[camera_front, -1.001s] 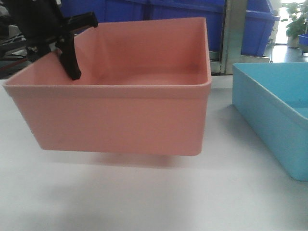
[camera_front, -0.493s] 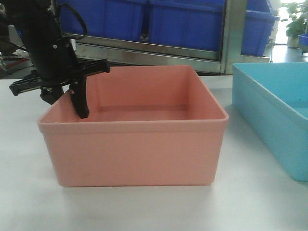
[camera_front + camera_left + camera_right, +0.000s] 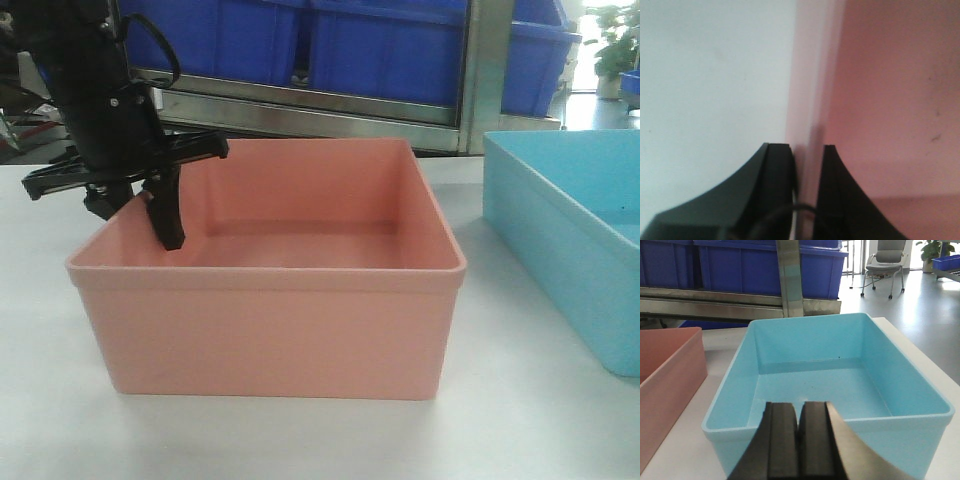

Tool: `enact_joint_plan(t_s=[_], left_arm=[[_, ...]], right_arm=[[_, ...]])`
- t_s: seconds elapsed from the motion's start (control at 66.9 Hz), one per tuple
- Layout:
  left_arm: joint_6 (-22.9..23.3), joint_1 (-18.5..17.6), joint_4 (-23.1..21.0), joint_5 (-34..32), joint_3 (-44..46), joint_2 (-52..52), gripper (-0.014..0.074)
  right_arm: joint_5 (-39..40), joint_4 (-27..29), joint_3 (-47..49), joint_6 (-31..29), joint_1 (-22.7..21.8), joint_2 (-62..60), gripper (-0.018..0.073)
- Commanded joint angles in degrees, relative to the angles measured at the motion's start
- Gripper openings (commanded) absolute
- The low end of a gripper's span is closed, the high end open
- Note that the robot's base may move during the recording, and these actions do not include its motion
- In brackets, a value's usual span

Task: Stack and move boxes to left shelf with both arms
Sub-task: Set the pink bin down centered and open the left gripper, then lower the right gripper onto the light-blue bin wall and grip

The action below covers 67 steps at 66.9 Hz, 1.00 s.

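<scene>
Item one: pink bin (image 3: 270, 300). We log it upright and flat on the white tabletop (image 3: 300, 440), open side up.

Item two: left hand (image 3: 135, 210), at the pink bin's 10 o'clock corner. We record one finger inside the bin's left wall and one outside. The wrist view shows both pressed against that wall, so the hand is clamped on it.

Item three: blue bin (image 3: 560, 250), at 3 o'clock of the pink one. It is near the pink bin but apart from it, also flat on the tabletop. We note the two as not yet stacked.

Item four: right hand (image 3: 800, 440). Its fingers are together, pads touching. We place it above the tabletop just before the blue bin's near rim.

Item five: steel shelf (image 3: 300, 105), at 12 o'clock behind both bins. Its front rail and one upright are in view, and it carries dark blue crates (image 3: 380, 45).
</scene>
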State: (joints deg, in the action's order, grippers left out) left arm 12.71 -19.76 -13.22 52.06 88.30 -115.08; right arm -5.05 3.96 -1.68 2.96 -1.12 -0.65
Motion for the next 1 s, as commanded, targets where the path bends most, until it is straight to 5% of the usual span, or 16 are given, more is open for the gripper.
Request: enact_joint_plan(t_s=[0.0, 0.149, 0.388, 0.463, 0.702, 0.866, 0.986], left_arm=[[0.3, -0.3, -2.4, -0.6, 1.8, 3.1, 0.0], [0.3, -0.3, -2.4, -0.1, 1.8, 3.1, 0.0036], [-0.2, -0.3, -3.9, -0.1, 1.8, 3.7, 0.0513], [-0.2, -0.3, -3.9, 0.6, 1.8, 4.4, 0.0598], [-2.5, -0.3, -2.7, 2.8, 1.8, 12.1, 0.0498], [-7.9, -0.3, -2.2, 3.2, 1.8, 21.6, 0.0328], [-8.9, -0.3, 3.4, 3.4, 0.9, 29.1, 0.0155]], right_arm=[[5.4, 0.1, 1.3, -0.7, -0.3, -1.1, 0.0057], [5.4, 0.1, 1.3, -0.7, -0.3, -1.1, 0.0057], [5.4, 0.1, 1.3, -0.7, -0.3, -1.1, 0.0057], [5.4, 0.1, 1.3, -0.7, -0.3, -1.1, 0.0057], [5.4, 0.1, 1.3, -0.7, -0.3, -1.1, 0.0057], [6.8, 0.1, 1.3, -0.7, -0.3, -1.1, 0.0057], [9.2, 0.1, 1.3, -0.7, -0.3, -1.0, 0.0057]])
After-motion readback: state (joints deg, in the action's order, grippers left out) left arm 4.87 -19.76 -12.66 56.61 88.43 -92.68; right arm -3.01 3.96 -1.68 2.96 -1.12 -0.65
